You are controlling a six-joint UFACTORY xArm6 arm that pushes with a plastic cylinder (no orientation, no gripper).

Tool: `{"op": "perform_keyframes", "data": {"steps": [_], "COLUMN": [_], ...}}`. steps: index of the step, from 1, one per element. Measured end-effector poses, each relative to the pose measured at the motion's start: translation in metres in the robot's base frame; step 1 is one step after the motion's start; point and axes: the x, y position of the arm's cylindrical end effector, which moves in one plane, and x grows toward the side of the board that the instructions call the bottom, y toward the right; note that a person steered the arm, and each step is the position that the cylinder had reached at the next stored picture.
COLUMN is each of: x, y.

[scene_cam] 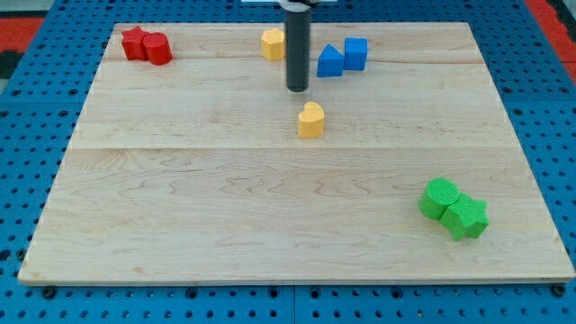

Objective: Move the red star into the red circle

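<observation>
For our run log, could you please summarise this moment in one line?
my tip: behind yellow heart block | red star block touching red round block, top left

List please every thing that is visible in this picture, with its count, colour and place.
red star: one, red, top left corner of the board, touching the red circle.
red circle: one, red, just right of the star.
yellow block: one, yellow, top middle, partly behind the rod.
yellow heart: one, yellow, near the centre.
blue triangle: one, blue, top, right of the rod.
blue cube: one, blue, beside the triangle.
green blocks: two, green, lower right, touching.
wooden board: one, light wood.
my tip: one, dark, behind the yellow heart, far from the red star.
</observation>
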Motion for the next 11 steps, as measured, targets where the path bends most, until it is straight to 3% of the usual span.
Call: {"op": "perform_keyframes", "data": {"steps": [1, 2, 4, 6, 8, 11], "x": [-0.001, 0.026, 0.032, 0.095, 0.062, -0.047], "y": [0.051, 0.063, 0.063, 0.034, -0.034, -0.040]}}
